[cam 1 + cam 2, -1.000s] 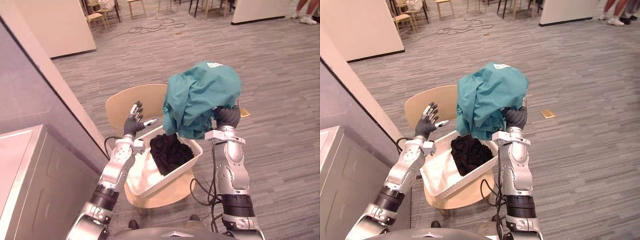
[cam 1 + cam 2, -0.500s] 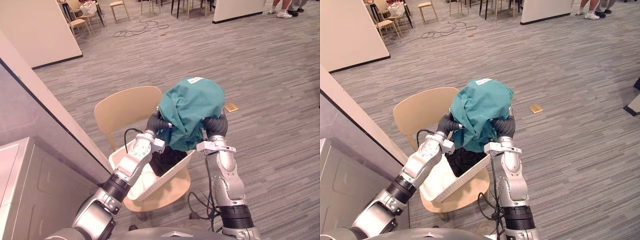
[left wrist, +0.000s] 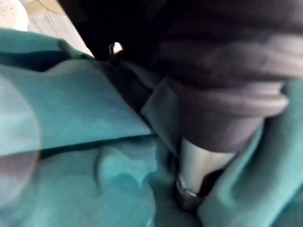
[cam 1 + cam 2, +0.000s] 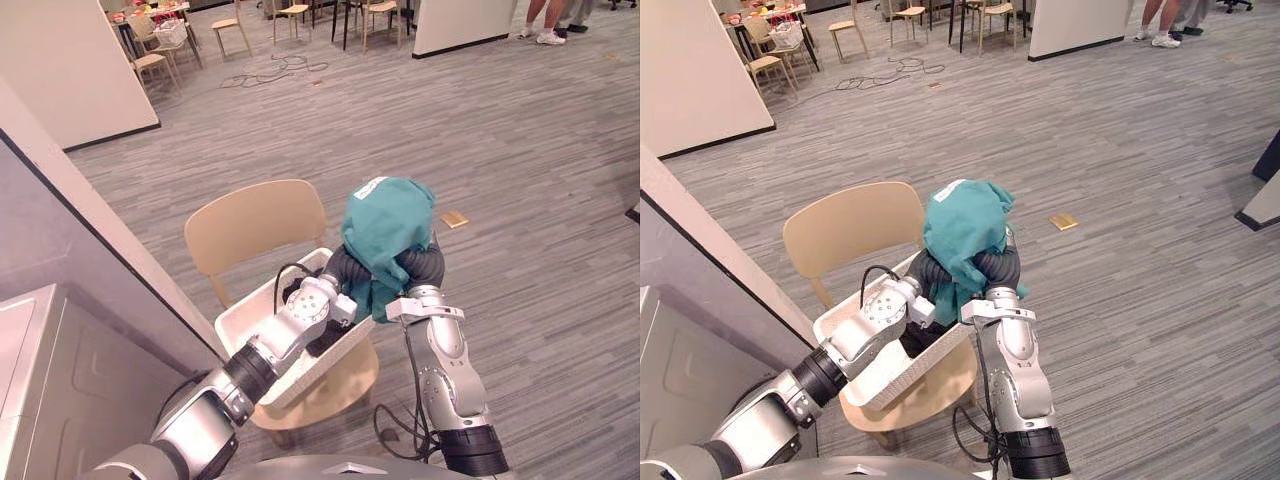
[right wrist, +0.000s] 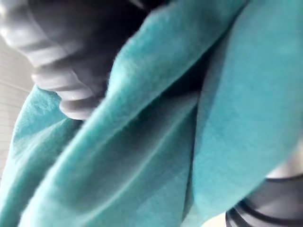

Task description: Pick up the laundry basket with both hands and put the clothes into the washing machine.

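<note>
Cloth (image 4: 388, 225) teal, soft, light, slumps over my left hand (image 4: 345, 268) and right hand (image 4: 428, 266); can't tell their grip. Basket (image 4: 240, 322) stiff; I'd take left and right rims.

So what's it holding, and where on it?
Teal garment, draped over left hand and right hand above the laundry basket; the hold is hidden under cloth, cannot tell where.
</note>
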